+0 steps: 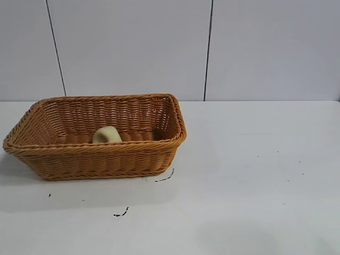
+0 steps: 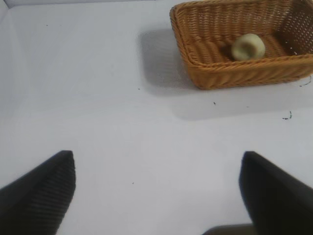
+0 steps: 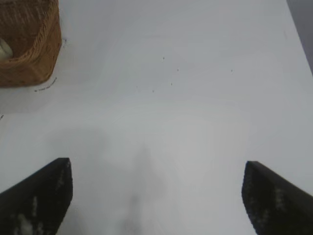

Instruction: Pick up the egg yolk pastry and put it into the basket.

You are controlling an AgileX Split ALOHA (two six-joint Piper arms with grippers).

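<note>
The egg yolk pastry (image 1: 107, 135), a pale yellowish-green dome, lies inside the orange-brown wicker basket (image 1: 64, 159) at the left of the table. It also shows in the left wrist view (image 2: 248, 47), inside the basket (image 2: 234, 76). A sliver of it (image 3: 4, 48) shows in the right wrist view behind the basket's corner (image 3: 34, 63). My left gripper (image 2: 157, 161) is open and empty over bare table, well away from the basket. My right gripper (image 3: 157, 169) is open and empty over bare table. Neither arm shows in the exterior view.
The white table (image 1: 255, 180) carries a few small dark marks (image 1: 121, 214) near the basket's front. A grey panelled wall (image 1: 207, 48) stands behind the table.
</note>
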